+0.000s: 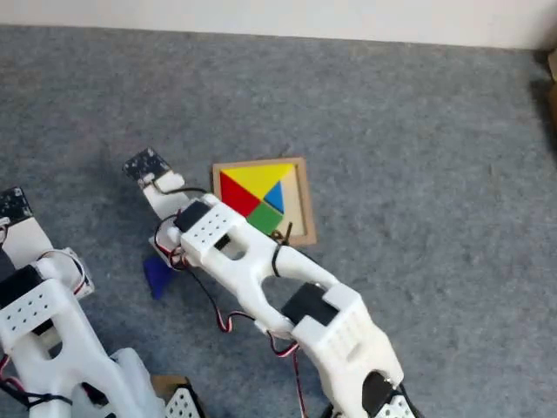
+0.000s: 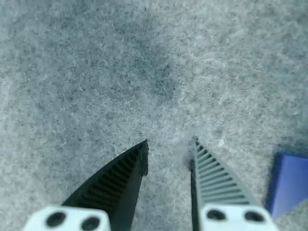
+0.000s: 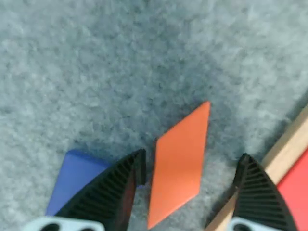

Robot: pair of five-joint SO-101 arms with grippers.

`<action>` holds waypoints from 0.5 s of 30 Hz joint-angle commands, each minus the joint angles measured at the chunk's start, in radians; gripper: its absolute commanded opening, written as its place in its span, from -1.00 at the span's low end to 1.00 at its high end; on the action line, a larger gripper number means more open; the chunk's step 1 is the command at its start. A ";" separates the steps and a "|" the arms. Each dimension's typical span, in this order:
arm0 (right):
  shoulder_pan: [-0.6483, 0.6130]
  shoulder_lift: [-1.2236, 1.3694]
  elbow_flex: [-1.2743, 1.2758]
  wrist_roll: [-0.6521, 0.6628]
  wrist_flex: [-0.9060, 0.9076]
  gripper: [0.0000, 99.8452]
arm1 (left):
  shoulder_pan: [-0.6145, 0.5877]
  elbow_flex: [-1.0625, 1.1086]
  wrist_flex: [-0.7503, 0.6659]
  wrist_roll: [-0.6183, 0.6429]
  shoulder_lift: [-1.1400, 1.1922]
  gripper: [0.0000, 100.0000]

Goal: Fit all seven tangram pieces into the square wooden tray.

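Note:
The square wooden tray (image 1: 304,202) holds yellow (image 1: 255,178), red (image 1: 238,198), light blue (image 1: 274,198) and green (image 1: 265,218) pieces. My right arm (image 1: 213,231) reaches down just left of the tray. Its gripper (image 3: 192,157) is open, with an orange parallelogram (image 3: 180,161) flat on the carpet between the fingers. A dark blue piece (image 3: 77,180) lies beside the black finger (image 3: 115,187), and it also lies on the carpet (image 1: 158,277) in the high view. The tray's edge (image 3: 288,149) and the red piece (image 3: 298,185) are close by. My left gripper (image 2: 168,144) is open over bare carpet, with the blue piece (image 2: 288,185) off to one side.
Grey carpet covers the whole table. My left arm (image 1: 35,305) stands at the front left corner. Open carpet stretches behind and to the right of the tray. A dark object (image 1: 552,65) sits at the far right edge.

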 commanded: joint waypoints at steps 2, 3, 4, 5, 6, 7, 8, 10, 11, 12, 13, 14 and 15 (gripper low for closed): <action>-0.002 0.007 -0.059 -0.008 -0.008 -0.42 | -0.008 -0.004 -0.014 0.011 -0.028 -0.70; -0.001 0.013 -0.059 -0.008 -0.008 -0.42 | -0.008 -0.004 -0.014 0.011 -0.028 -0.70; -0.001 0.016 -0.059 -0.008 -0.008 -0.44 | -0.008 -0.004 -0.014 0.011 -0.028 -0.70; 0.001 0.021 -0.059 -0.008 -0.008 -0.49 | -0.008 -0.002 -0.014 0.011 -0.028 -0.70; 0.001 0.024 -0.059 -0.008 -0.008 -0.55 | -0.008 -0.002 -0.014 0.011 -0.028 -0.70; 0.001 0.027 -0.059 -0.008 -0.008 -0.63 | -0.008 -0.002 -0.014 0.011 -0.028 -0.70; 0.001 0.027 -0.059 -0.008 -0.008 -0.71 | -0.007 -0.002 -0.014 0.011 -0.028 -0.70; 0.001 0.024 -0.059 -0.002 -0.008 -0.83 | -0.007 -0.002 -0.014 0.011 -0.028 -0.70; 0.002 0.022 -0.059 -0.002 -0.007 -0.88 | -0.007 -0.002 -0.014 0.011 -0.028 -0.71; 0.002 0.021 -0.059 -0.002 -0.007 -0.91 | -0.007 -0.002 -0.014 0.011 -0.028 -0.71; 0.002 0.021 -0.059 0.000 -0.007 -0.93 | -0.007 -0.002 -0.014 0.011 -0.028 -0.71; 0.002 0.021 -0.059 0.000 -0.007 -0.94 | -0.007 -0.002 -0.014 0.011 -0.028 -0.71; 0.002 0.021 -0.059 0.003 -0.007 -0.96 | -0.007 -0.002 -0.014 0.011 -0.027 -0.71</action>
